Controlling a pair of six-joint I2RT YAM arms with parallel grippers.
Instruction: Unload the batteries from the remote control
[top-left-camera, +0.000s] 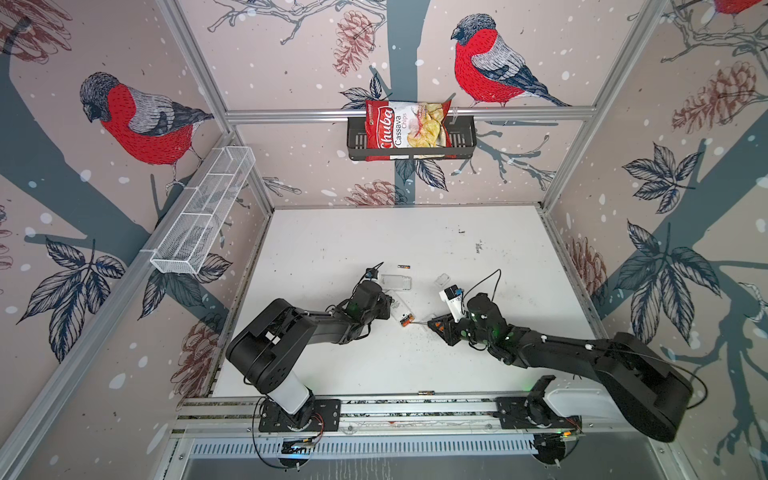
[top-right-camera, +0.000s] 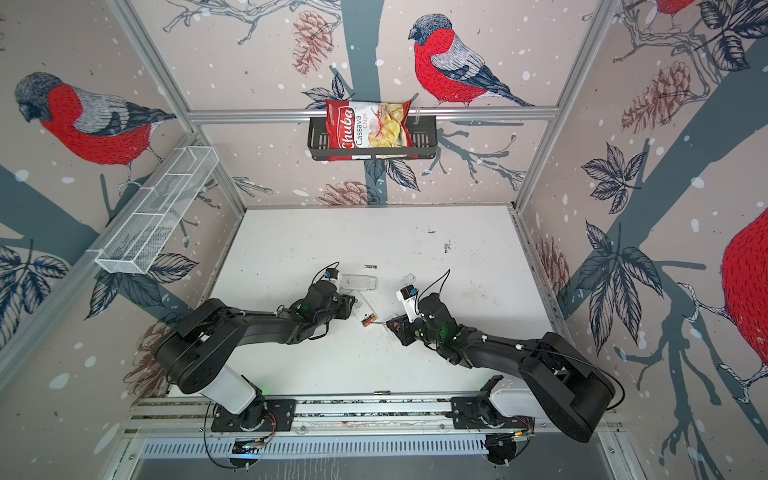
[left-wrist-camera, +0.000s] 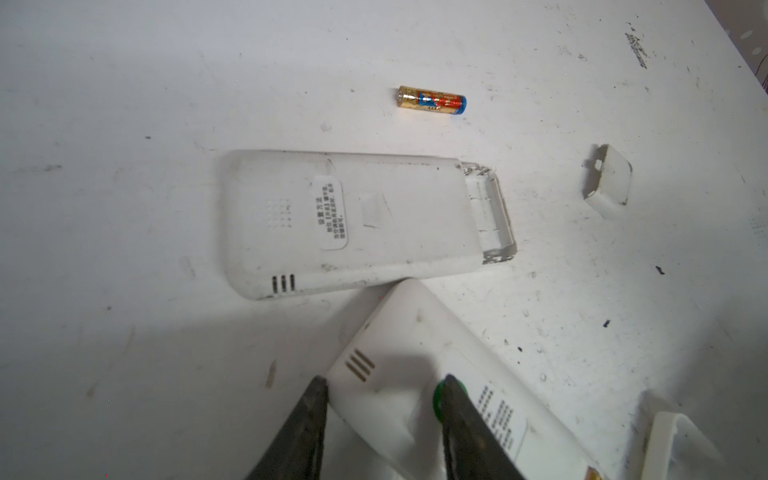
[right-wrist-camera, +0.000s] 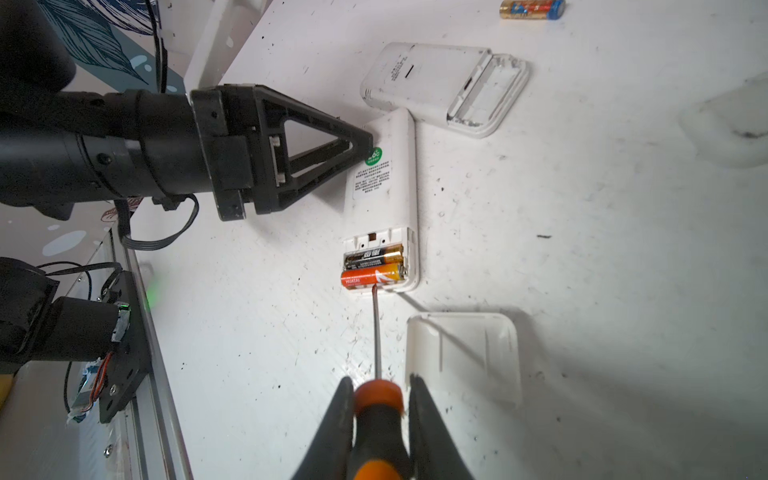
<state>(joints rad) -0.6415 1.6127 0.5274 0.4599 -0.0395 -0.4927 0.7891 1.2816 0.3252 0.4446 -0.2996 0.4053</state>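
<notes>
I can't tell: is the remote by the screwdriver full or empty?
Full: the right wrist view shows a black battery and an orange battery side by side in the open compartment of the remote.

The left arm (top-left-camera: 291, 328) and right arm (top-left-camera: 582, 353) are matte black with white base segments (top-left-camera: 291, 392). The left gripper (right-wrist-camera: 365, 145) has black triangular open-frame fingers (right-wrist-camera: 316, 120). A flat black cable (right-wrist-camera: 162, 244) loops beneath it.

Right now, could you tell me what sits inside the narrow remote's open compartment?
A black battery and an orange battery, side by side; whatever lies beneath them is covered.
</notes>
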